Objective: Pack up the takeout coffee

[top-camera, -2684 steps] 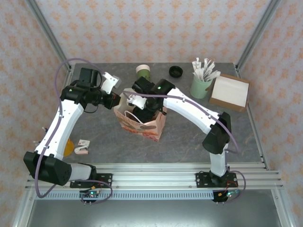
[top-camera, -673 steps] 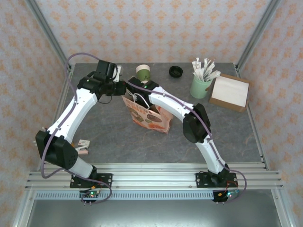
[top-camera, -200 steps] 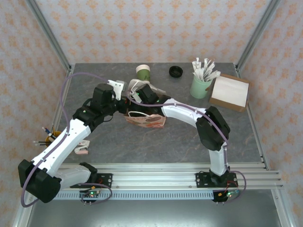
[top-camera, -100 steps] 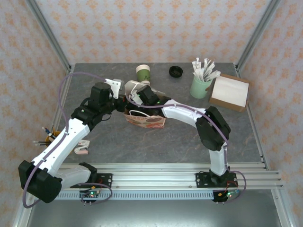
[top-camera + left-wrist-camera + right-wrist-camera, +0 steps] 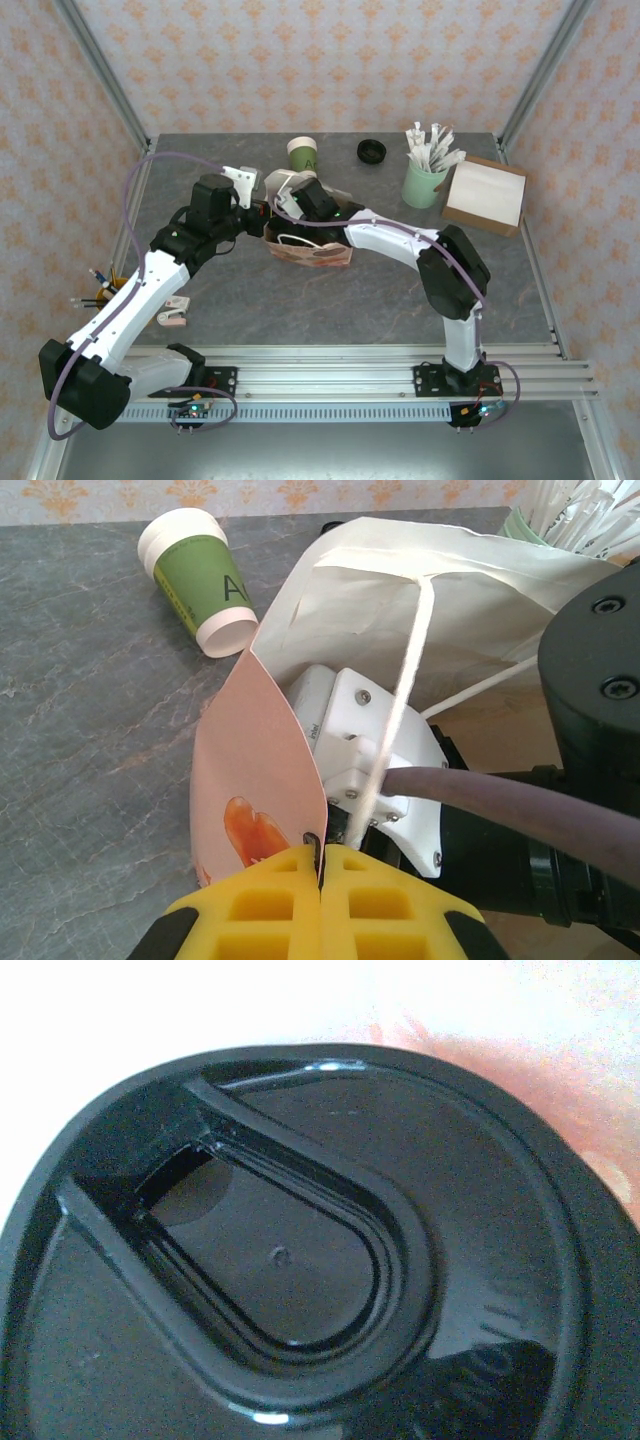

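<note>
Takeout coffee, a small dark green paper cup with cream rim (image 5: 303,152): open-topped on the grey table (image 5: 400,290), just behind the pink printed paper bag (image 5: 312,250).
Left pincer (image 5: 320,865): yellow fingers clamped together on the bag's rim.
Right pincer (image 5: 295,205): inside the bag's mouth; fingers hidden, so how far apart they are cannot be told.
Right wrist view: round black plastic lid (image 5: 300,1260) close up, pink paper behind.
Top view: another black lid (image 5: 372,151) loose near the cup.

Bright, even light, soft shadows; blown-out white and glossy glints around the close-up black lid (image 5: 300,1260)
</note>
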`<state>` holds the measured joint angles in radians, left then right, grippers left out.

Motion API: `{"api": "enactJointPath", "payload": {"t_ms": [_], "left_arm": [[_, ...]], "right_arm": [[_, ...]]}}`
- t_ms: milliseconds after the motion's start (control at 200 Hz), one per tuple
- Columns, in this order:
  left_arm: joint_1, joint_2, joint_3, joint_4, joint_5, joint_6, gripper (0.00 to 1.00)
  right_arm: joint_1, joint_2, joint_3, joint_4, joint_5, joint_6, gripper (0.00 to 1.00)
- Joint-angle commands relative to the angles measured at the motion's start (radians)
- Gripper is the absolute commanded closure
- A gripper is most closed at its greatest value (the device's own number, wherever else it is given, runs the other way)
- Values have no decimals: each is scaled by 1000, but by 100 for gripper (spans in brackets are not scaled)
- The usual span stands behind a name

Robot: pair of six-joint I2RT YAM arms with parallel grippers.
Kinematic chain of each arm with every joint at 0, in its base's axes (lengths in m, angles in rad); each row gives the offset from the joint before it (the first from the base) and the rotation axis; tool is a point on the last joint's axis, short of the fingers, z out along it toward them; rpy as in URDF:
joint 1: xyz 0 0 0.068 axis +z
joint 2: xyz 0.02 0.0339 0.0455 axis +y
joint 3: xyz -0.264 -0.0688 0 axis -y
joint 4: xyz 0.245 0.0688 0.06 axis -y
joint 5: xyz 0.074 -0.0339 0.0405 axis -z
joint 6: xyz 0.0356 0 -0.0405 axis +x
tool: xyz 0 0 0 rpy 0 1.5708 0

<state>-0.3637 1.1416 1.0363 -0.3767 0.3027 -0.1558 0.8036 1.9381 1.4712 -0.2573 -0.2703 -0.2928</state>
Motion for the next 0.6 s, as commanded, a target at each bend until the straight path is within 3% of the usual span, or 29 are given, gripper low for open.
{"api": "enactJointPath", "payload": {"t_ms": [0,35,55,595], "left_arm": [[15,0,-2,-2,3,24,100],[17,0,-1,-3,3,23,100],[18,0,0,-2,4,23,100],[47,35,73,-73,18,65,100]], "right_arm": [[-11,-47,-12,-24,6,-19,8],[-11,-48,-13,-28,5,-20,6],[-11,-49,-13,-30,5,-23,0],[-24,-98,-16,-58,-21,-82,1]]}}
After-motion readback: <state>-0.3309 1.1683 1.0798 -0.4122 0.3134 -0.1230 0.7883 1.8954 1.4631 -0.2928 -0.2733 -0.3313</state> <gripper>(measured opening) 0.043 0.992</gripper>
